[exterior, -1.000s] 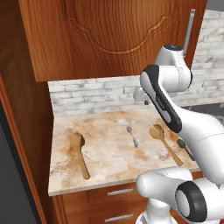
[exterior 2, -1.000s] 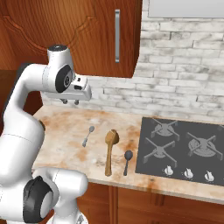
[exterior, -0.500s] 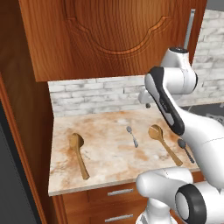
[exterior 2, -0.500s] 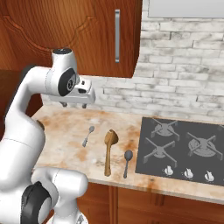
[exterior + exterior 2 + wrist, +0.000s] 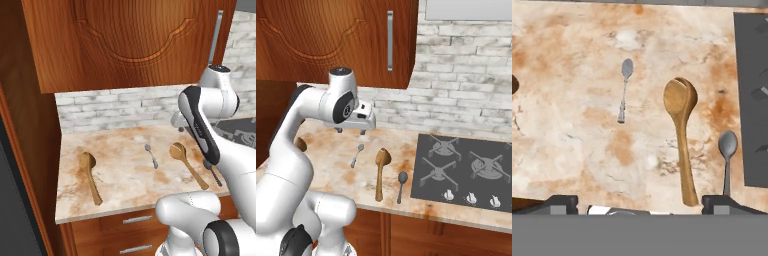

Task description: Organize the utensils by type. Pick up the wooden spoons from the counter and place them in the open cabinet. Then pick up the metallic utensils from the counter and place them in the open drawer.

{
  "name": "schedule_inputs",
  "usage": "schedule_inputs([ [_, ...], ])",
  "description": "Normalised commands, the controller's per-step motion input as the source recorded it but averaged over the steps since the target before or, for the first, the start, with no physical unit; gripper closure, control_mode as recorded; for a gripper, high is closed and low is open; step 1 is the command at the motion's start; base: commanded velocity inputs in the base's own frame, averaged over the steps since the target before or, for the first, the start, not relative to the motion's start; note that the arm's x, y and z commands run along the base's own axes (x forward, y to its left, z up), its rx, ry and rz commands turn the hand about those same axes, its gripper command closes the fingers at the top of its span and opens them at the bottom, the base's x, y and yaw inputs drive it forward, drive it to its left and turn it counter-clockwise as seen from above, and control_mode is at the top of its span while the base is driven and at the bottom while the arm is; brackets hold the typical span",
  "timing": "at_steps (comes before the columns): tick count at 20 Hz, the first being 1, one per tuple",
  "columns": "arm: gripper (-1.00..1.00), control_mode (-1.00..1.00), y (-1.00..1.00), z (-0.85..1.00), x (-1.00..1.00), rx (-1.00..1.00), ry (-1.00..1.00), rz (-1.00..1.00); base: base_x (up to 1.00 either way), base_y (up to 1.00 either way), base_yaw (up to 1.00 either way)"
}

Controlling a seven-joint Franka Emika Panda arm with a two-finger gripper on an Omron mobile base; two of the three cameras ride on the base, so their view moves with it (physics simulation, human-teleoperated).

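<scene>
Wooden and long, the nearer spoon (image 5: 681,140) lies below the hand, its round bowl pointing away toward the wall and its handle running back toward the counter's (image 5: 125,192) front edge. In the hand view it sits right of centre, nearer the right finger tip than the left, so the gripper (image 5: 641,204) would have to shift to that side to straddle it. The jaws stand wide apart with nothing between them, hovering well above the stone. Since the handle runs front to back, I judge a grip across it, partway down the shaft, to be the workable approach.

Just beside that handle, toward the cooktop (image 5: 463,170), lies the darker small spoon (image 5: 727,160), close enough to be nudged by a finger coming down. On the other side rests the slim silver spoon (image 5: 624,90), apart from the wooden one and roughly parallel to it.

Further left along the counter the second wooden spoon (image 5: 90,176) lies near the tall cabinet's side, bowl to the wall as well; the hand view catches just a dark sliver of it at the left edge.

Neither the cabinet's shelves nor the drawer's inside can be made out from these angles, and the arm covers part of the dark spoon in the left base view.
</scene>
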Motion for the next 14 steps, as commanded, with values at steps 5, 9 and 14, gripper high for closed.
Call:
schedule_inputs([
  [5, -1.00, -1.00, -0.28, -0.38, -0.07, 0.00, 0.00, 0.00, 0.00, 0.00, 0.00],
  [9, -1.00, -1.00, -0.23, -0.39, -0.01, 0.00, 0.00, 0.00, 0.00, 0.00, 0.00],
  [14, -1.00, -1.00, -0.16, -0.45, 0.00, 0.00, -0.01, 0.00, 0.00, 0.00, 0.00],
])
